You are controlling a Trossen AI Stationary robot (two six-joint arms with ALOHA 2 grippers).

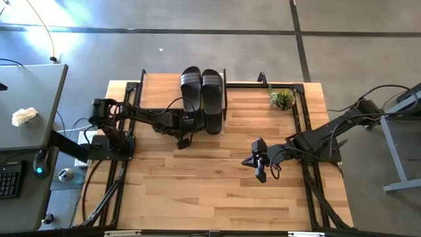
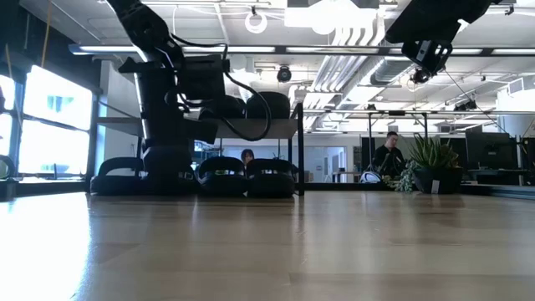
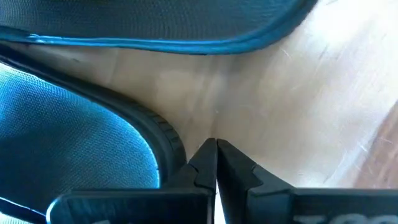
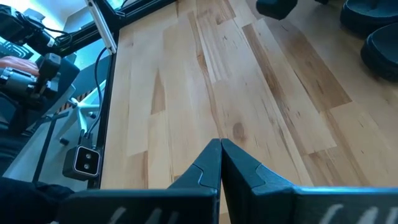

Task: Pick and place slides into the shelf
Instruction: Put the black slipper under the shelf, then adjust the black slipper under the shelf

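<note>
Wooden tabletop [image 1: 217, 191] lies bare in front of the shelf [image 1: 227, 99], which stands at its far edge. 2 black slides [image 1: 202, 92] rest side by side on top of the shelf, and the low view shows about 3 more dark slides [image 2: 221, 177] on the tabletop under it. No slide lies loose away from the shelf, so the task looks nearly or fully done. The left gripper [image 3: 216, 163], fingers clenched on nothing, sits just beside the shelf, close to a slide. The right gripper [image 4: 220, 163], also clenched and empty, hangs well apart from the shelf.
</note>
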